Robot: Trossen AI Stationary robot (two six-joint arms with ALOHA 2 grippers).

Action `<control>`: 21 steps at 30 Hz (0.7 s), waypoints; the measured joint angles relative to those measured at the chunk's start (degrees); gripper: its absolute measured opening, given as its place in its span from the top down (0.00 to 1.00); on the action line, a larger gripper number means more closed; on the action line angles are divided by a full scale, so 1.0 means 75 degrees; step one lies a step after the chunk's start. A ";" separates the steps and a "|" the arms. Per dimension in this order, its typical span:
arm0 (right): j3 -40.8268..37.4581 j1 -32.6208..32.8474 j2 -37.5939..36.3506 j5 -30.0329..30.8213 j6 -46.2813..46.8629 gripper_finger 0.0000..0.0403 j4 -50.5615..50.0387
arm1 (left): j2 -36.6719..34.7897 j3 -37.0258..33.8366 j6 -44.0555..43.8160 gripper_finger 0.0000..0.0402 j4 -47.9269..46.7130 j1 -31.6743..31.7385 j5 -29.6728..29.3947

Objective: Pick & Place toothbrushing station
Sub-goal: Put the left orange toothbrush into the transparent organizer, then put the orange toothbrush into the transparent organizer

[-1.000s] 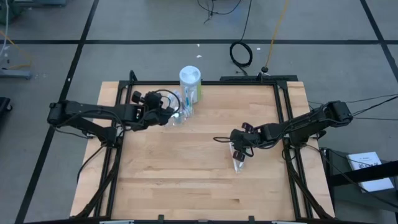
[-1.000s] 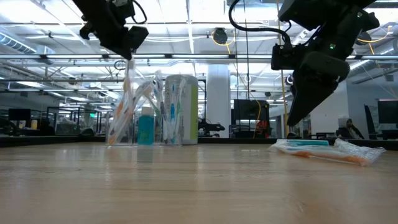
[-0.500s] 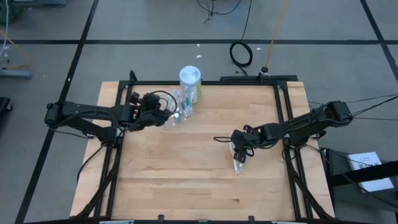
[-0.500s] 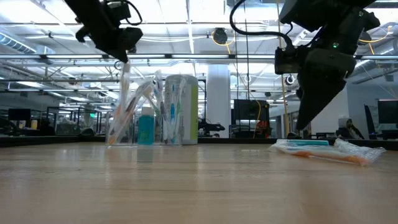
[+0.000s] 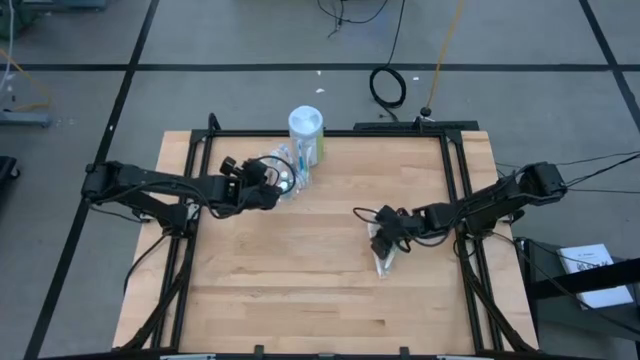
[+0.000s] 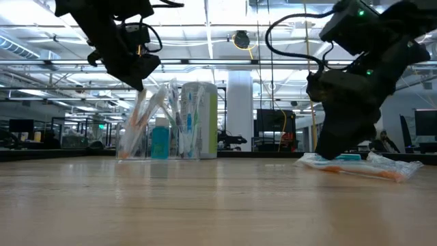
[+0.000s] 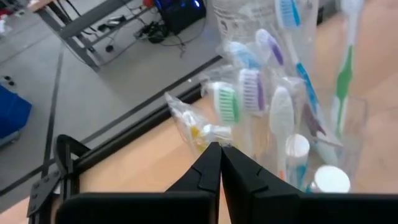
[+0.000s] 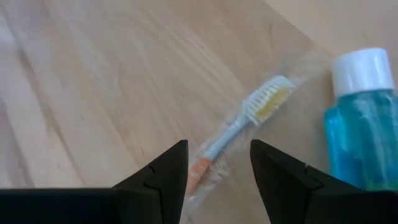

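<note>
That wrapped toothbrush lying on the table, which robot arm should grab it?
The right. Its open pincer hovers right over the wrapped toothbrush, while the left pincer is shut, away beside the cup.

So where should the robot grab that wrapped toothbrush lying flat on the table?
Probably around the middle of the handle. The wrapped toothbrush lies flat on the table beside a teal bottle, so coming straight down from above looks best. The right gripper hangs open over it, one finger on each side of the thin handle, away from the bristle head.
</note>
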 joint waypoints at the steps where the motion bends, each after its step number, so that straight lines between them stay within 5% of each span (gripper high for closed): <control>1: -0.0129 0.0000 -0.0003 0.0020 -0.0003 0.59 0.0309 | 0.0000 0.0000 0.0031 0.96 -0.0003 0.0000 0.0106; 12: -0.0271 0.0000 0.0414 -0.0009 -0.0054 0.59 0.0706 | -0.0073 0.0185 0.0812 0.73 -0.0330 0.0024 0.1031; 21: 0.0115 0.0000 0.0668 -0.0014 -0.0710 0.59 0.0908 | -0.0441 0.1799 0.0396 0.55 -0.2217 0.0006 0.0973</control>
